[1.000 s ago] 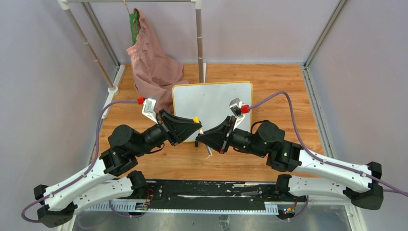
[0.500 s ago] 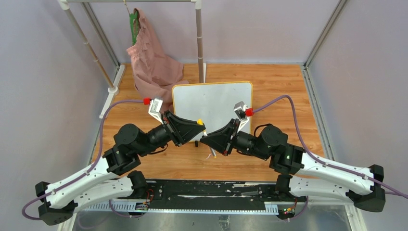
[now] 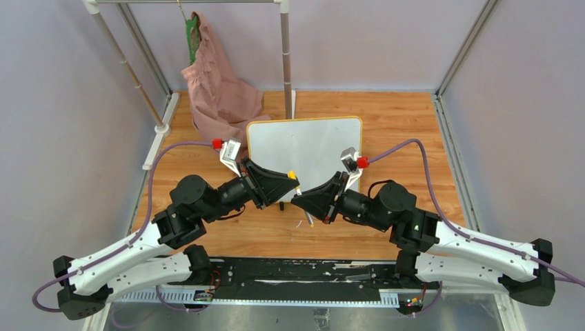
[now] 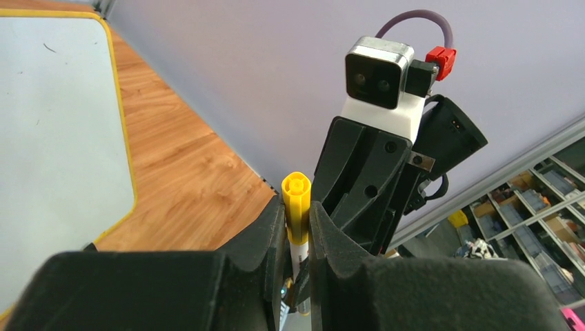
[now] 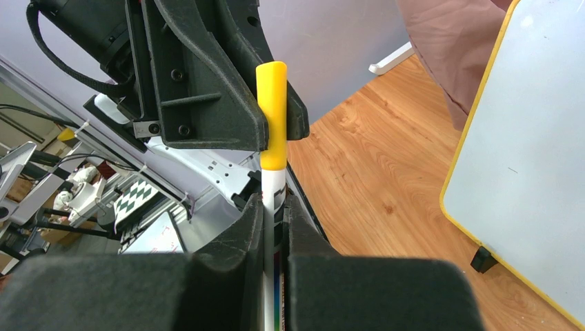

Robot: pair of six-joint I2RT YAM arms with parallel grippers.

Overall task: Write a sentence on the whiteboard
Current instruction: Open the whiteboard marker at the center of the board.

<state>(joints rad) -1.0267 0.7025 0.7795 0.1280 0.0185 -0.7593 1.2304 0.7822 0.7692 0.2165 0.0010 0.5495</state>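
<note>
- The whiteboard (image 3: 303,152) sat mid-table (image 3: 414,117), yellow-framed and round-cornered, its glossy face white, a black foot (image 5: 483,258) under its near edge.
- Just before that edge, the left pincer (image 4: 298,217) was clamped on the yellow cap (image 4: 296,196) of a marker (image 4: 298,249).
- The right pincer (image 5: 274,210) was clamped on its white barrel (image 5: 274,187).
- A pink cloth (image 3: 217,89) hung behind the board, to its left.

Bright, even light; faint soft shadows
</note>
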